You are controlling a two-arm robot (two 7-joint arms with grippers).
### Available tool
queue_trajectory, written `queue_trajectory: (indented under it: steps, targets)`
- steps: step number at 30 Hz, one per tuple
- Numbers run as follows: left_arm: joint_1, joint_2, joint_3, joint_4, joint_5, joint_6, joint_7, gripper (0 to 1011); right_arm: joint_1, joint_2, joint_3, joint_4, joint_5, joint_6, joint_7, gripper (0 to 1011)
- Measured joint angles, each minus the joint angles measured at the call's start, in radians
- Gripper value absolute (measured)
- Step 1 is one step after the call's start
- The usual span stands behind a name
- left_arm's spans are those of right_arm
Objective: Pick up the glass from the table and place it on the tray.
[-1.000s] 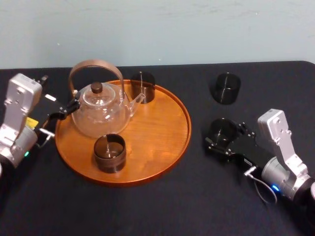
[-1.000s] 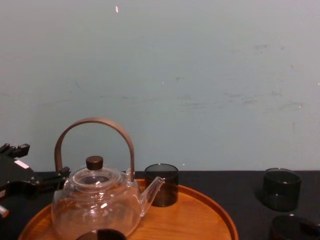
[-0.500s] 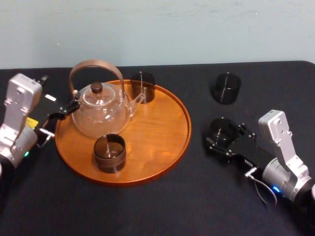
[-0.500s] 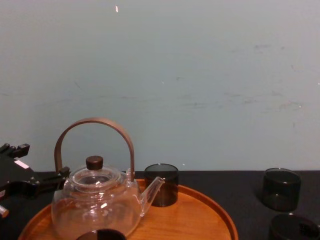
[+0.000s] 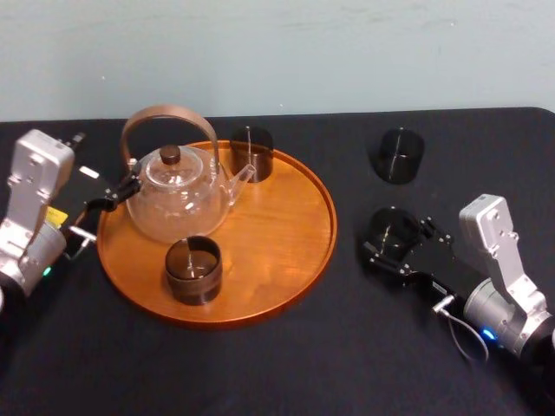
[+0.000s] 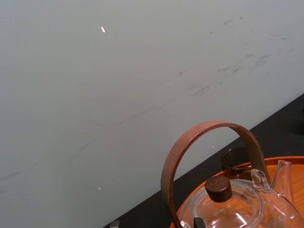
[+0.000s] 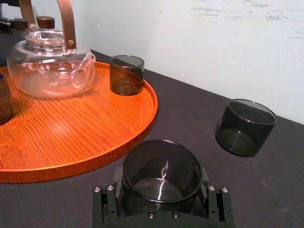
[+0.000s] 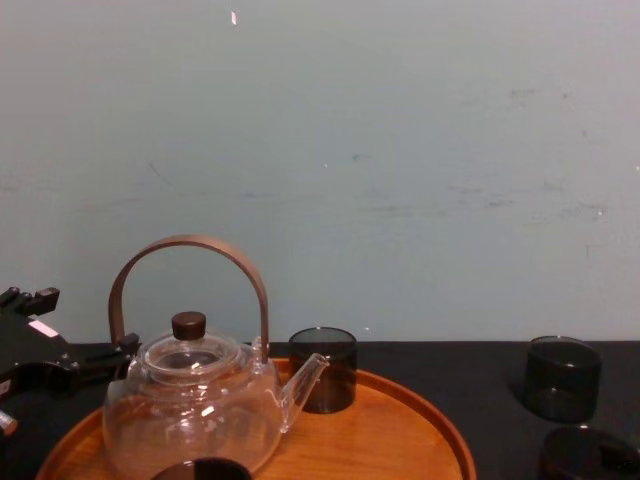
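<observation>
A dark smoky glass stands on the black table, just right of the round wooden tray. My right gripper has a finger on each side of this glass, and both press against its wall. The glass still rests on the table, and its top edge shows in the chest view. My left gripper sits idle at the tray's left rim, next to the teapot.
A glass teapot with a brown handle and two dark glasses stand on the tray. Another dark glass stands on the table behind the gripped one. The tray's front right is bare wood.
My right gripper's fingers have closed in against the glass. The arm has barely shifted, and the left arm and the tray's things have not moved.
</observation>
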Motion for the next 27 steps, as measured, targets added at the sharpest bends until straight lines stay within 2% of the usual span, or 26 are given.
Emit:
queue_trajectory:
  steps: [16, 27]
  targets:
    - [0.0, 0.0, 0.0, 0.0, 0.0, 0.0, 0.0, 1009, -0.001, 0.013, -0.008, -0.022, 0.016, 0.027, -0.004, 919]
    - [0.0, 0.0, 0.0, 0.0, 0.0, 0.0, 0.0, 1010, -0.014, 0.025, -0.009, -0.096, 0.012, 0.053, -0.02, 919]
